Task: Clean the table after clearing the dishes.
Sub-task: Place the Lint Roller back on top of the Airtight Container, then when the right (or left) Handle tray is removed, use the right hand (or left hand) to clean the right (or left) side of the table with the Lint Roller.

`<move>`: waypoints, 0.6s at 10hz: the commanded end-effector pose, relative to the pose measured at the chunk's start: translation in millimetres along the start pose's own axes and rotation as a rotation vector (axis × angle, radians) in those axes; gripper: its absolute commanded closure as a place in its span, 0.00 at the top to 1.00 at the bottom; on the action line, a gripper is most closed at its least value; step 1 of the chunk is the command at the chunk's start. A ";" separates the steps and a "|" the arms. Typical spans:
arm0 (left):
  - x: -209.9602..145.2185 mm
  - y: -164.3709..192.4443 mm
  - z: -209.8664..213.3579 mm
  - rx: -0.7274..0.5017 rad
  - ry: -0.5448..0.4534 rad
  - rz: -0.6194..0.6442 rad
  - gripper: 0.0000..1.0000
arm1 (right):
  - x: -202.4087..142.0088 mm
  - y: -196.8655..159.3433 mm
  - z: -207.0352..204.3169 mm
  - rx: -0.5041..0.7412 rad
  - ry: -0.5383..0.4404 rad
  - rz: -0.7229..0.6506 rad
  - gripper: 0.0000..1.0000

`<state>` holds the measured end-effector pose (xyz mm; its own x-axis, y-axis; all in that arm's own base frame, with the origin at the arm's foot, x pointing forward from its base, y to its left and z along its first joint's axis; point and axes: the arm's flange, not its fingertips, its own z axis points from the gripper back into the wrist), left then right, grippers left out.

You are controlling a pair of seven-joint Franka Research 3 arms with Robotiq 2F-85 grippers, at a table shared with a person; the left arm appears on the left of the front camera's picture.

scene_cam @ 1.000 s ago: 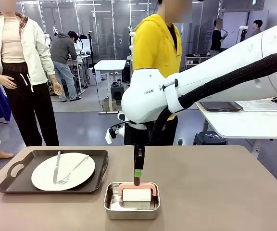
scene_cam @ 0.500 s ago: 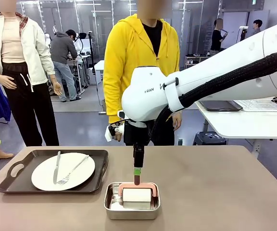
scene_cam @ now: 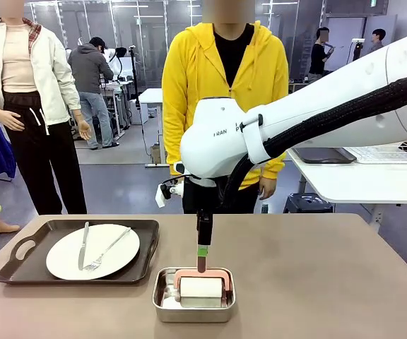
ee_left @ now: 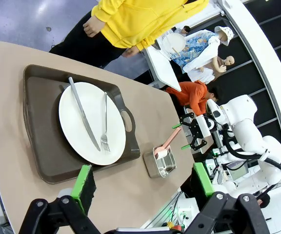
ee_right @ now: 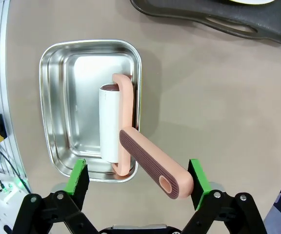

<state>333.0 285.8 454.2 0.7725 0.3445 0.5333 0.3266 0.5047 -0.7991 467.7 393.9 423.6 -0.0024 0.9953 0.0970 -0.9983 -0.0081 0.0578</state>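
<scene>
Just changed: the person (scene_cam: pixel 225 106) in yellow has stepped out from behind the right arm (scene_cam: pixel 316 113) to the middle of the far edge of the table (scene_cam: pixel 331 282); the hands hang down and touch nothing.
Right side: the right gripper (ee_right: pixel 138 178) stays where it was over the pan (scene_cam: pixel 193 311), jaws wide apart, grasping nothing. The pink handle (ee_right: pixel 152 163) of the lint roller (scene_cam: pixel 201 286) rises between the green pads (ee_right: pixel 79 176) and touches neither.
Left side: the left gripper (ee_left: pixel 143 179) is released and empty, high above the table.
Dishes: the plate (scene_cam: pixel 111 258) with knife (scene_cam: pixel 83 244) and fork (scene_cam: pixel 108 251) lies unmoved on the dark tray (scene_cam: pixel 143 233), on the robot's left part of the table.
Meaning: I judge the clearing is not yet done. The person now stands where the tray can be reached, and the roller only needs the jaws to close.
</scene>
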 end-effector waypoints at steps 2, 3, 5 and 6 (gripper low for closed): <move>-1.7 -0.7 3.4 -0.007 0.005 -0.011 1.00 | 1.5 2.6 0.0 0.002 0.000 0.003 1.00; -1.7 -0.7 3.4 -0.007 0.005 -0.011 1.00 | 1.5 2.6 0.0 0.002 0.000 0.003 1.00; -1.7 -0.7 3.4 -0.007 0.005 -0.011 1.00 | 1.5 2.6 0.0 0.002 0.000 0.003 1.00; -1.7 -0.7 3.4 -0.007 0.005 -0.011 1.00 | 1.5 2.6 0.0 0.002 0.000 0.003 1.00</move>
<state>333.0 285.8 454.2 0.7725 0.3445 0.5333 0.3266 0.5047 -0.7991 467.8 394.0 423.7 -0.0024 0.9953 0.0972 -0.9983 -0.0081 0.0576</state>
